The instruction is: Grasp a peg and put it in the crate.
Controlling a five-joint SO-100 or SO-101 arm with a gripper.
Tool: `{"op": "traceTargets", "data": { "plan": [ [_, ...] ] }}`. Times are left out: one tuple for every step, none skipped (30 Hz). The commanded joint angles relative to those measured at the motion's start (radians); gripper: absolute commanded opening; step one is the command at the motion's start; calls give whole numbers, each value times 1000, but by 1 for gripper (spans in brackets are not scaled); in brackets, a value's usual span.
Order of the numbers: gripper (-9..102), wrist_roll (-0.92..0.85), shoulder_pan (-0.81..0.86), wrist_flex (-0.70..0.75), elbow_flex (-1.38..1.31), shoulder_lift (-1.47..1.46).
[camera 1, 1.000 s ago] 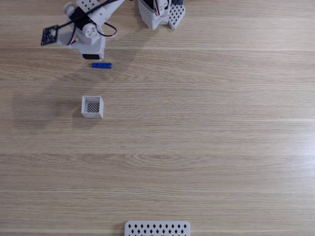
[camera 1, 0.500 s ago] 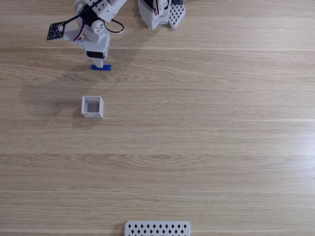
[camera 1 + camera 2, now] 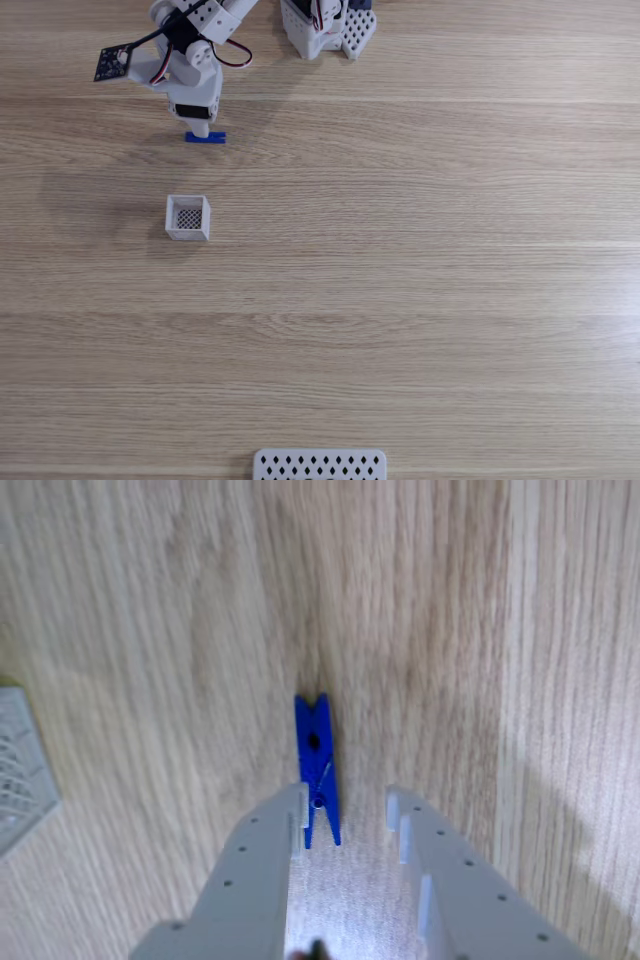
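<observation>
The peg (image 3: 317, 770) lies flat on the table (image 3: 420, 280), upper left in the fixed view, its near end just inside your gripper (image 3: 345, 815), against one finger (image 3: 290, 815). You are at the grasp: jaws stand part open, holding nothing. Next, close, lift, and carry it to the crate (image 3: 188, 217) just below in that view.

One blue peg (image 3: 205, 138), one white crate (image 3: 188, 217), one perforated white plate (image 3: 319, 465).
</observation>
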Motion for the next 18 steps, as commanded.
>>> {"op": "traceTargets", "data": {
  "plan": [
    [13, 9, -40, -15, -87, 66],
    [13, 14, -43, -15, -87, 60],
    [13, 15, -44, -15, -87, 57],
    [13, 15, -46, -15, -87, 49],
    [13, 12, -46, -15, -87, 41],
    [13, 8, -46, -15, -87, 32],
    [13, 6, -44, -15, -87, 23],
    [13, 6, -44, -15, -87, 15],
    [13, 6, -43, -15, -87, 6],
    [13, 6, -40, -15, -87, -5],
    [13, 6, -40, -15, -87, -17],
    [13, 6, -41, -15, -87, -29],
    [13, 6, -41, -15, -87, -40],
    [13, 6, -41, -15, -87, -51],
    [13, 6, -43, -15, -87, -63],
    [13, 6, -43, -15, -91, -74],
    [13, 6, -43, -15, -94, -80],
    [13, 6, -43, -15, -91, -83]
  ]
}}
